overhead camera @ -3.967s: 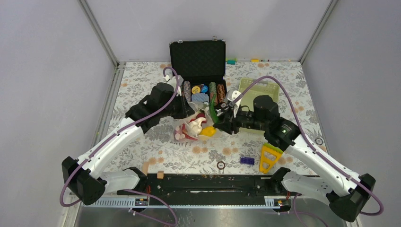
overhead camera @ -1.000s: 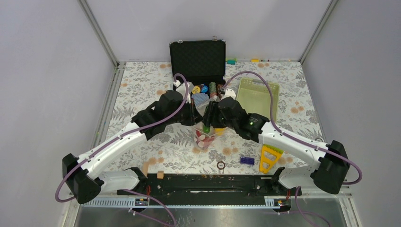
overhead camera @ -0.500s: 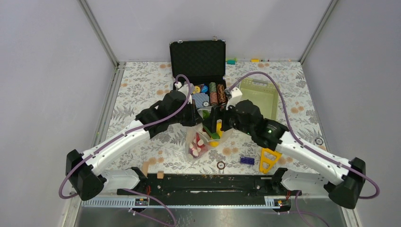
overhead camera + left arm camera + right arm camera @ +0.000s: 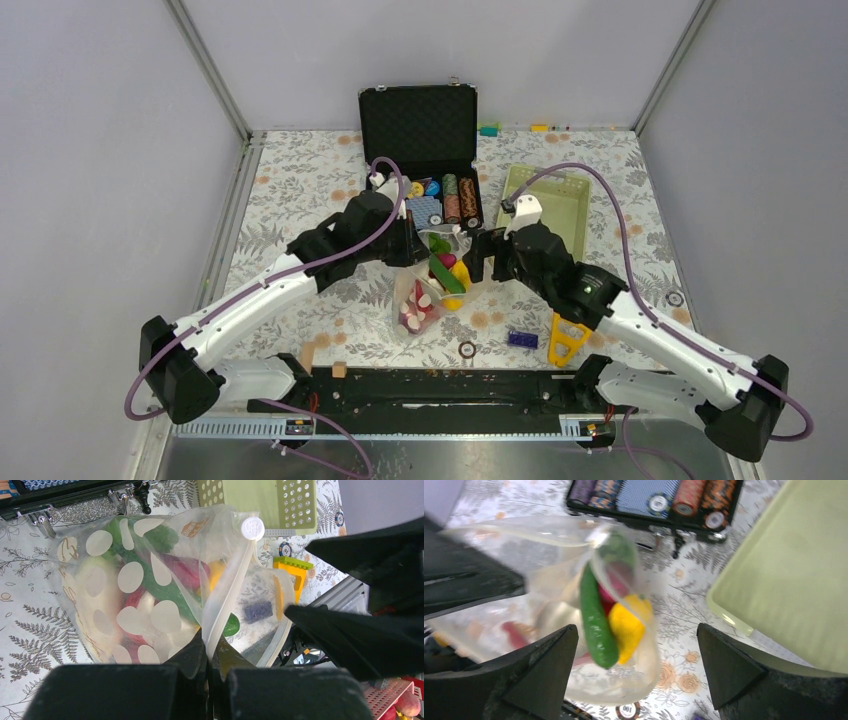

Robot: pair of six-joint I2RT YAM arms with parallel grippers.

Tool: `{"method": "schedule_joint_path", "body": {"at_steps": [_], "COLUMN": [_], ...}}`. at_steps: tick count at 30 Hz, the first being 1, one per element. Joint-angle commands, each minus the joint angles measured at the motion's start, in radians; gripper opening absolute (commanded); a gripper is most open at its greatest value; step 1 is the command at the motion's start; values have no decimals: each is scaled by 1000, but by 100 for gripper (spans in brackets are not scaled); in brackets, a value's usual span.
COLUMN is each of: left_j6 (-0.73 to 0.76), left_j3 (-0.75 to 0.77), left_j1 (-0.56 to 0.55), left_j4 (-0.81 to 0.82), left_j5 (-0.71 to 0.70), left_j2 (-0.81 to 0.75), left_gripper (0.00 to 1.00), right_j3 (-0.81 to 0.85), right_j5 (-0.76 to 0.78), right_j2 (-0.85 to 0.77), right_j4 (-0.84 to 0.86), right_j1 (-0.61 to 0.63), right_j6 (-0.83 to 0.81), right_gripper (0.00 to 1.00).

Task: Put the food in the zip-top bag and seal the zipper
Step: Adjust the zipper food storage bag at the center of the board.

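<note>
Right wrist view: your right claw (image 4: 636,635) has just opened wide, empty, dropping the food (image 4: 596,615) into the zip-top bag (image 4: 549,585), which your left claw (image 4: 210,652) holds pinched by its mouth; the zipper (image 4: 232,590) likely comes next

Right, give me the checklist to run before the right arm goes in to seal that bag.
1. Left gripper shut on the mouth edge of the zip-top bag: ok.
2. Right gripper open and holding nothing: ok.
3. Green piece and yellow piece inside the bag: ok, both show through the plastic.
4. Zipper pressed shut: not ok, the mouth gapes open.
5. Green piece's end clear of the zipper strip: cannot tell, it lies close to the strip in the left wrist view.
</note>
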Motion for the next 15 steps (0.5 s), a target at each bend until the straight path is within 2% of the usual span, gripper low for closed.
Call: {"method": "schedule_joint_path", "body": {"at_steps": [1,4,7,11,15], "left_j6": [-5,-6,-6,-7,-9], "left_j3": [31,27,26,26,12], "left_j1": [4,5,5,4,4], "left_j4": [72,71,67,67,87], "left_j5": [6,-2,-10,-13,0], "left_j2": [-33,-38,-39,-34,-40], "left_gripper": [0,0,0,0,0], "right_j3": [-16,-29,-48,-63,-1], "right_j5": [-45,-116,-189,-205,-255], "right_j2": [72,108,121,121,134], "right_j4": [-28,4,44,68,72], "right_j1": [-93,-121,-122,-122,-122], "right_j6": [67,76,71,63,-17], "right_gripper": [93,83,66,25,5]}}
